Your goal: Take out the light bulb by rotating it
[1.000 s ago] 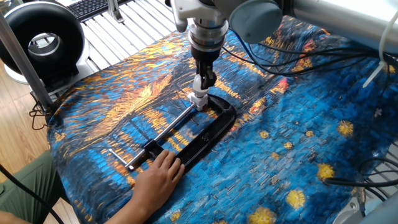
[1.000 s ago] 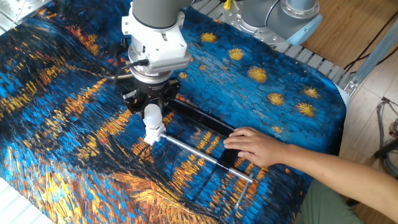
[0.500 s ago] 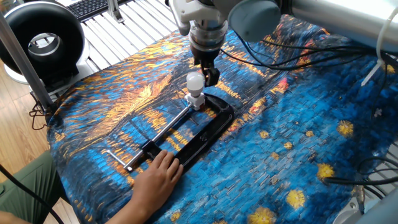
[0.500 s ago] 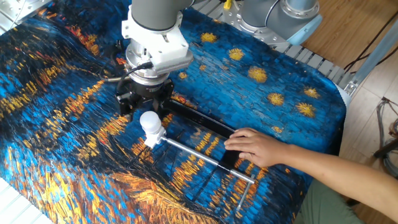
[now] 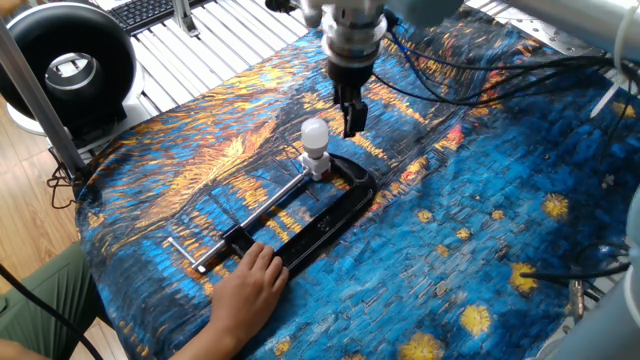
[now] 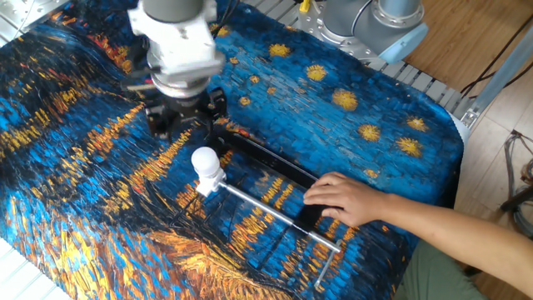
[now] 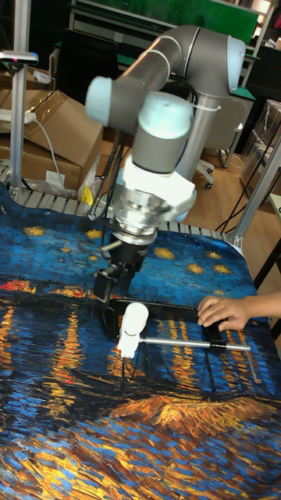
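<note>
Your gripper has let go and backed away from the light bulb, jaws wide and empty; re-grip it for another unscrewing turn.

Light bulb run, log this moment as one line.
gripper: open, off bulb | light bulb: upright in socket, untouched | clamp: steadied by person's hand

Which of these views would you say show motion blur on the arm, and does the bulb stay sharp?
In the tall fixed view the arm's wrist and gripper mount are smeared by motion; in the other fixed view the gripper housing is slightly soft; in one fixed view it looks fairly crisp. The light bulb is sharp in all three.
</note>
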Robot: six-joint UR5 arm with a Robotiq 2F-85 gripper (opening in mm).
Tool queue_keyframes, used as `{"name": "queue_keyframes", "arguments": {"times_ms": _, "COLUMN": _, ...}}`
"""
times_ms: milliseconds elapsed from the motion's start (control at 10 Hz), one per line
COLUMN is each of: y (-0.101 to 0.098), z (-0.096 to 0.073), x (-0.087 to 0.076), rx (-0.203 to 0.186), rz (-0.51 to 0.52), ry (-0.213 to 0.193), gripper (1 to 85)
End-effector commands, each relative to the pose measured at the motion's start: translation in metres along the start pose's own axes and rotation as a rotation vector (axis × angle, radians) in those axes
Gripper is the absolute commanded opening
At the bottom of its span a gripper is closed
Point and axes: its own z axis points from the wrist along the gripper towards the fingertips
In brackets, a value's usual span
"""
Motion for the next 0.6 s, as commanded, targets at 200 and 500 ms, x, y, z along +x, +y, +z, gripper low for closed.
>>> {"name": "queue_keyframes", "arguments": {"times_ms": 200, "y": 0.018, "z": -0.011, "x": -0.002, "rx": -0.085, "rz": 0.373, "ry": -0.023, "gripper": 66.3}}
{"name": "queue_keyframes", "arguments": {"times_ms": 500, "y": 0.027, "z": -0.023, "x": -0.018, "rx": -0.085, "rz": 0.528, "ry": -0.003, "gripper": 62.7}}
